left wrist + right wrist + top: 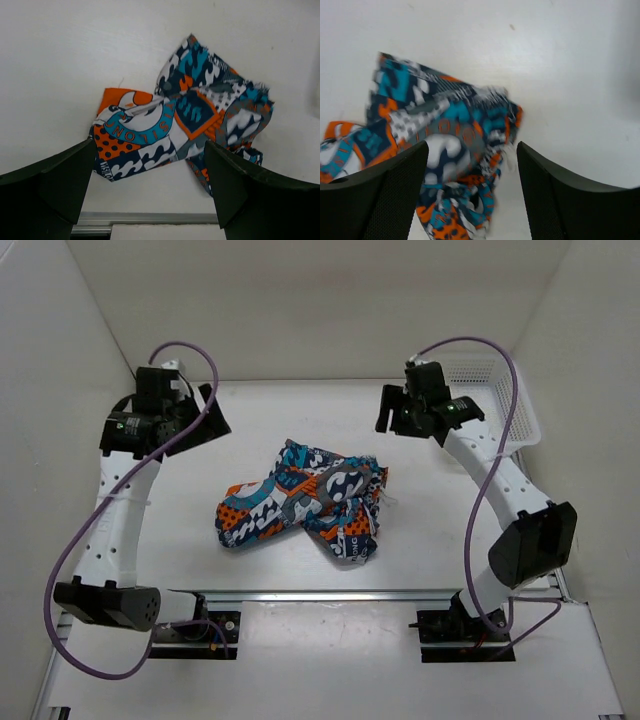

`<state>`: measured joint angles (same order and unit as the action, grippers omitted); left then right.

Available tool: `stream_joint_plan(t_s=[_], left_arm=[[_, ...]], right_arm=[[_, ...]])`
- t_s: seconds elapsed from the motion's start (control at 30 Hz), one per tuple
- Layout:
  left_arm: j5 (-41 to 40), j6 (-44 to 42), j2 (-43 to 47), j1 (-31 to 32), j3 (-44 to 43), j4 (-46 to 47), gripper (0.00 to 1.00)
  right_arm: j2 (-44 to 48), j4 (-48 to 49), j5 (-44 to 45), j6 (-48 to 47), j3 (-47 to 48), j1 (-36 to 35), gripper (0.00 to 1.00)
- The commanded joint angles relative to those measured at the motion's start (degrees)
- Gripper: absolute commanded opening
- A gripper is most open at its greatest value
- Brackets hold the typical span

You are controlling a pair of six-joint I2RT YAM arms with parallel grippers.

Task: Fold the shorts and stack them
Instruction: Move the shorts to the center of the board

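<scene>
The shorts [303,502] lie crumpled in a heap at the middle of the white table, printed in blue, orange, white, black and grey. They show in the left wrist view [180,120] and in the right wrist view [440,145]. My left gripper [205,418] hangs open and empty above the table, back left of the heap. My right gripper [395,410] hangs open and empty above the table, back right of the heap. In both wrist views the jaws stand wide apart with nothing between them.
A white plastic mesh basket [505,400] stands at the back right, behind the right arm. White walls close the table on the left, back and right. A metal rail [320,595] runs along the near edge.
</scene>
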<state>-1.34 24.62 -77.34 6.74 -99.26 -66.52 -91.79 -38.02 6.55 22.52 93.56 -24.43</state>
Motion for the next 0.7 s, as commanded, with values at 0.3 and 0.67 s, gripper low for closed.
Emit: stream_joint_plan(t_s=[0.3, 0.67], left_arm=[[7.32, 22.38, 17.57, 13.91, 47.56, 12.29, 0.82], [4.08, 29.87, 10.75, 10.66, 57.96, 21.16, 1.0]], right_arm=[[28.41, -0.04, -8.55, 8.58, -32.98, 0.43, 0.33], [11.5, 3.22, -10.84, 7.37, -28.37, 0.34, 0.76]])
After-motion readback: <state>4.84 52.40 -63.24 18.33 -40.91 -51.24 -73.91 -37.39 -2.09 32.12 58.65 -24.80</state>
